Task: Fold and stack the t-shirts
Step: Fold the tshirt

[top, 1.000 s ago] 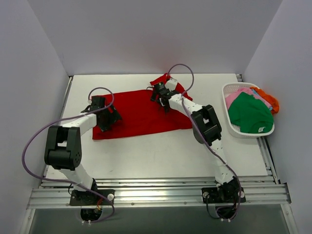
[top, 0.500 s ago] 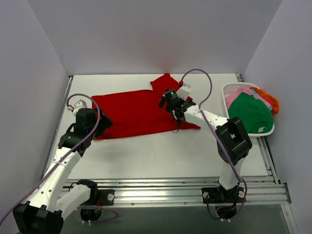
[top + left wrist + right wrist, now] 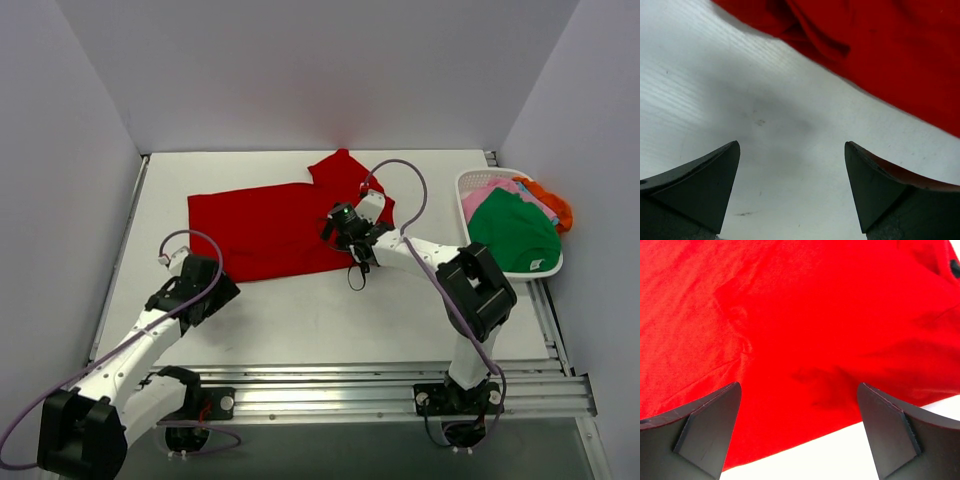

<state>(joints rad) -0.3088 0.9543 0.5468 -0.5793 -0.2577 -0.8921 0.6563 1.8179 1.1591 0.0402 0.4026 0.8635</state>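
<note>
Left jaws wide, empty, over table [image 3: 765, 115] lower left; right jaws wide, empty, over red t-shirt [image 3: 270, 230] mid-frame. Risk: thin pinch at hem slips, fold skews.

red t-shirt [image 3: 262, 235] soft matt cloth, creased; counter [image 3: 330, 320] white matt, faintly ribbed; fingers [image 3: 700, 185] black matt plastic; basket [image 3: 478, 262] white slatted plastic; rails [image 3: 320, 397] bare metal

The white table [image 3: 300, 320] fills the middle of the top view. A red shirt [image 3: 270, 232] lies spread flat on it, upper centre, with one sleeve pointing toward the back edge. A white basket [image 3: 487, 268] sits at the table's right edge, apart from the shirt.
</note>
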